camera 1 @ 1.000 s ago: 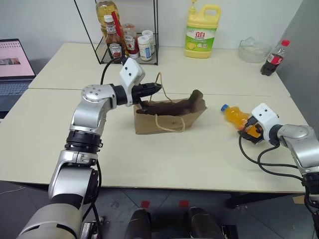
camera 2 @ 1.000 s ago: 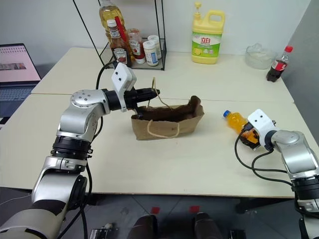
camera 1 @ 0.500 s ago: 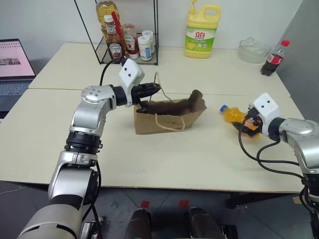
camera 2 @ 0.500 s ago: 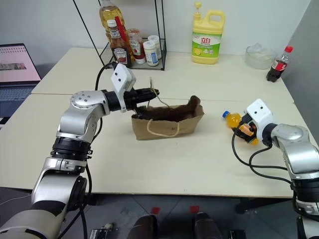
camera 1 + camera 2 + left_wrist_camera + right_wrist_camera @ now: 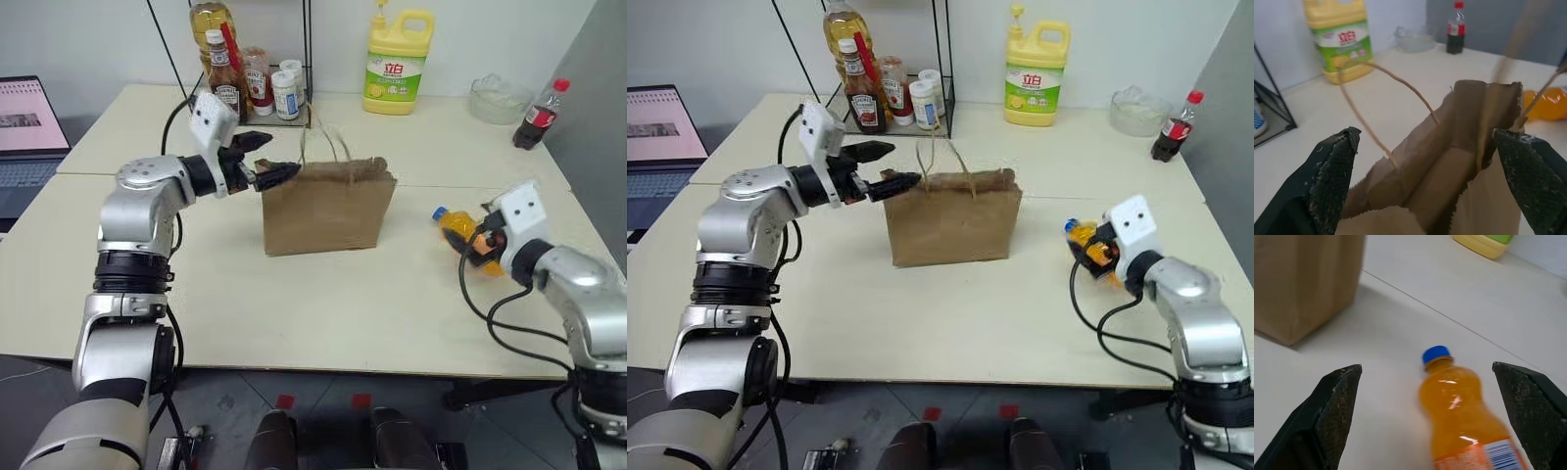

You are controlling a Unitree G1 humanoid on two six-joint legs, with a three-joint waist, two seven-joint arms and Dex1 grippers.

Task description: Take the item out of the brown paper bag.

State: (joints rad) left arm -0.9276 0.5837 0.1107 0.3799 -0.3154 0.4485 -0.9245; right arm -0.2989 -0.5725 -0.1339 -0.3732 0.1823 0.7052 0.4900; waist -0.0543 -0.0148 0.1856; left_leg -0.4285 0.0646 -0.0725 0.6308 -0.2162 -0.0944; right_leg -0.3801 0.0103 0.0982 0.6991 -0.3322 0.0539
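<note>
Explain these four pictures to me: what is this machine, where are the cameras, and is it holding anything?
It is a two-armed humanoid robot at a table. Two pictures come from cameras in its head; the other two from a camera on each wrist, looking along black fingers. A brown paper bag stands upright. An orange drink bottle lies on the table outside it. The left gripper is open beside the bag's top; the right gripper is open at the bottle. Neither holds anything. Sauce bottles and yellow detergent stand behind.

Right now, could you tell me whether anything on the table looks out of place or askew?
Only the orange drink bottle lies on its side, right of the upright brown paper bag. Nothing looks spilled or damaged.
</note>
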